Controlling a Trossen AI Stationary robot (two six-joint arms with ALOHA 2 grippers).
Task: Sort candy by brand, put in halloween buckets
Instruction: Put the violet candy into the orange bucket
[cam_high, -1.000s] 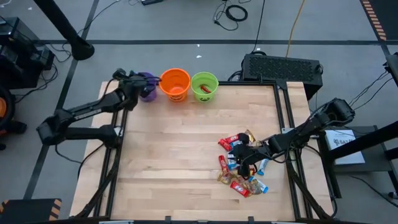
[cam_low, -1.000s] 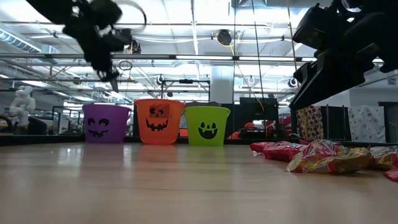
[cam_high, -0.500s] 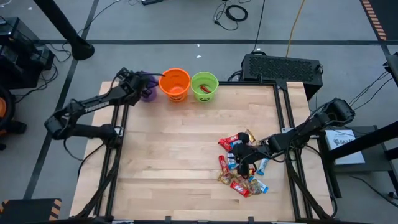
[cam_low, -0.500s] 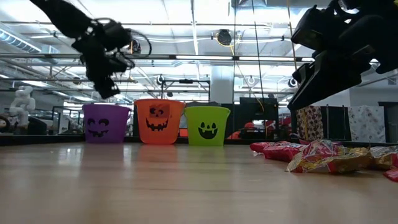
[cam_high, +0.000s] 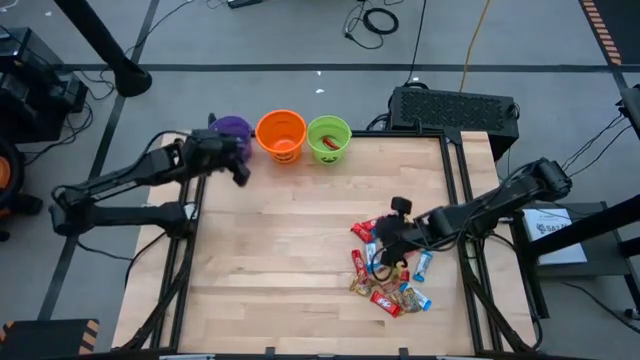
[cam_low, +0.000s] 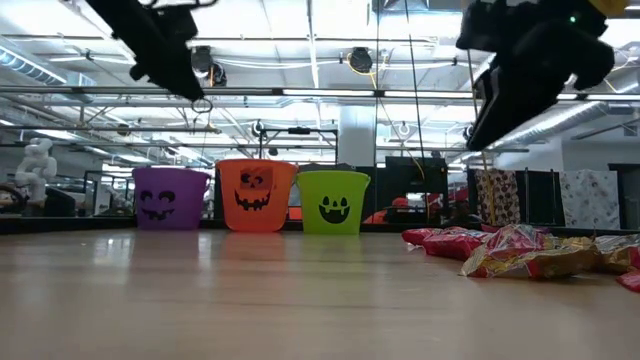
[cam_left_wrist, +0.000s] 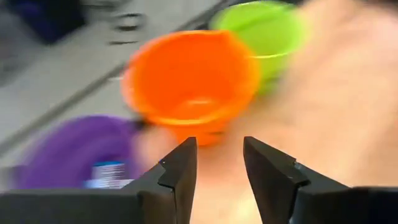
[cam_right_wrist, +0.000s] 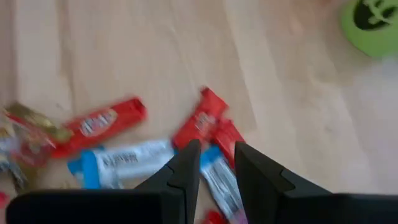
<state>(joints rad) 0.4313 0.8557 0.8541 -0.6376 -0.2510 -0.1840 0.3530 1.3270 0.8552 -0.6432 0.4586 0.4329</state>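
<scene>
The pale wooden desk (cam_high: 280, 260) carries three small round plastic buckets with dark face prints in a row along its far edge: a purple bucket (cam_high: 234, 129) at the left corner, an orange bucket (cam_high: 281, 134) just beside it, and a lime green bucket (cam_high: 329, 139) next to that. The left arm's jaws (cam_high: 238, 170) now hang over the desk just in front of the purple bucket, drawn back toward the near side from where they stood over that bucket a second ago; the left wrist view shows them spread apart with nothing between them, and a blue-and-white wrapped piece (cam_left_wrist: 109, 174) lying inside the purple bucket. The right arm's jaws (cam_high: 385, 255) sit above the heap of shiny red, blue and gold wrapped candy bars (cam_high: 385, 270) on the right half of the desk, and the arm has lifted and moved a little toward the far edge since the earlier picture. Its jaws stand slightly apart with nothing visibly held, above a red bar (cam_right_wrist: 200, 126) and a blue-and-white bar (cam_right_wrist: 124, 162).
</scene>
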